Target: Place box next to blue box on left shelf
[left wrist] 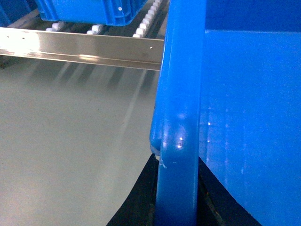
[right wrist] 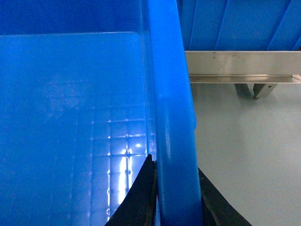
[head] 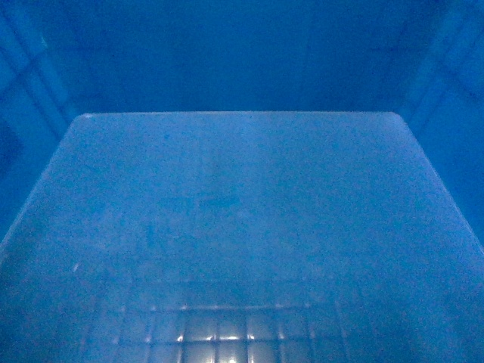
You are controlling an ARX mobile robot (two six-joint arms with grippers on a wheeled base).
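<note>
The box (head: 242, 212) is a bright-blue open crate; its inside fills the head view, with the grid floor at the bottom. My left gripper (left wrist: 176, 157) is shut on its left rim (left wrist: 181, 94), one black finger (left wrist: 138, 200) on each side of the rim. On the opposite rim (right wrist: 169, 94) my right gripper (right wrist: 174, 162) is shut the same way. Another blue box (left wrist: 84, 12) sits on white rollers at the top left of the left wrist view, behind the shelf's metal rail (left wrist: 80, 47).
The metal shelf rail (right wrist: 244, 63) also crosses the right wrist view, with a ribbed blue crate wall (right wrist: 240, 23) above it. White rollers (left wrist: 146, 21) run back beside the other blue box. Grey floor (left wrist: 70, 141) lies below the held box on both sides.
</note>
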